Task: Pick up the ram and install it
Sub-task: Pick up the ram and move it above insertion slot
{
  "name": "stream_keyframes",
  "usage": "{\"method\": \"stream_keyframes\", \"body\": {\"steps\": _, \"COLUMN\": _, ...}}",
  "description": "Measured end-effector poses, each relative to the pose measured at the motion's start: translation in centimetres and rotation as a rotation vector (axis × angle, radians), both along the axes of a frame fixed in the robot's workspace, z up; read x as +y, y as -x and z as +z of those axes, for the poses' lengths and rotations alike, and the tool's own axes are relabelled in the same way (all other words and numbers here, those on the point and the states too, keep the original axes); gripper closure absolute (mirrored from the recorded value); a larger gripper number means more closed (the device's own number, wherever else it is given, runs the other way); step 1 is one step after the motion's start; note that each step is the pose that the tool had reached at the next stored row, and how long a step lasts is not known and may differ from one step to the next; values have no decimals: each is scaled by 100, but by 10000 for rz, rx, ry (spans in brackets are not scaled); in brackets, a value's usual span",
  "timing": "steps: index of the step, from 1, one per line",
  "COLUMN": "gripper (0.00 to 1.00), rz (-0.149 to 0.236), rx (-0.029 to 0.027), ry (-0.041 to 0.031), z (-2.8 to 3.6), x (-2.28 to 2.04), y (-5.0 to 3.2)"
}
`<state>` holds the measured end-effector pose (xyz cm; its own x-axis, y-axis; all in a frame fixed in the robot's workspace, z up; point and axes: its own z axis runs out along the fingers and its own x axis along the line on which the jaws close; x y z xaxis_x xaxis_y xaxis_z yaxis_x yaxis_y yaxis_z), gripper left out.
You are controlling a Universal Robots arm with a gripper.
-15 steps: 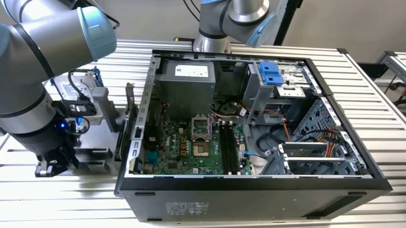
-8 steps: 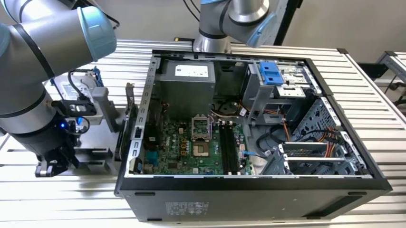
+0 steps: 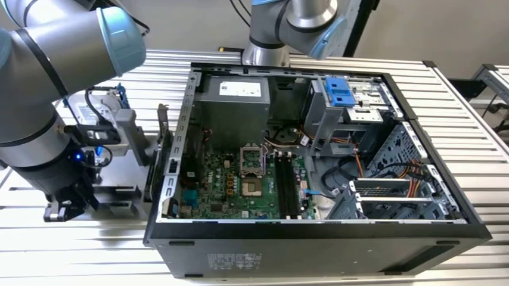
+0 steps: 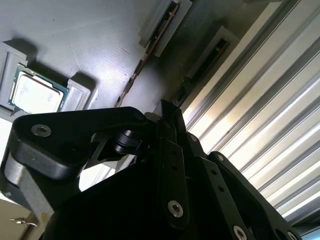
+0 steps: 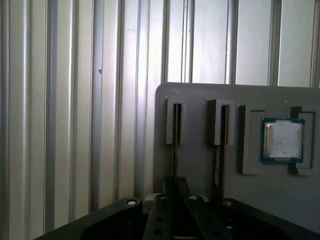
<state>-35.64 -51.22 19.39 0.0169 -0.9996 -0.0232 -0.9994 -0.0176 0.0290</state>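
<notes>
The gripper hangs low over the gray holder plate, which lies at 9 o'clock from the open computer case in the exterior view. In both wrist views it sits right at the near end of the ram, in line with the stick's thin edge. I cannot tell whether it is already pinching the stick or only straddling it, because its own black body hides the contact.

The ram stands on edge in 1 of the plate's 2 narrow slots. This probably keeps its flat sides free so it can be gripped from above. A 2nd stick stands in the neighbouring slot, just beside it and parallel. A processor chip lies flat in a square pocket beyond that.

The plate rests on the slatted metal table.

Toward 3 o'clock from the plate, the case lies on its side with its panel off. This leaves the motherboard's long black slots facing up, near the case's middle, where the arm could come straight down onto them. The ram is well apart from those slots, so I judge the pickup is not yet done.
</notes>
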Motion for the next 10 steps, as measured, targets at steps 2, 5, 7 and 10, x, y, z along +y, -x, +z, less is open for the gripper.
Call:
{"method": "stream_keyframes", "body": {"steps": 2, "gripper": 100, "rz": 0, "rx": -1, "ry": -1, "z": 21, "x": 0, "y": 0}}
{"method": "stream_keyframes", "body": {"steps": 5, "gripper": 100, "rz": 0, "rx": -2, "ry": -1, "z": 56, "x": 0, "y": 0}}
{"method": "stream_keyframes", "body": {"steps": 7, "gripper": 100, "rz": 0, "rx": -2, "ry": -1, "z": 77, "x": 0, "y": 0}}
{"method": "stream_keyframes", "body": {"steps": 10, "gripper": 100, "rz": 0, "rx": -1, "ry": 0, "z": 110, "x": 0, "y": 0}}
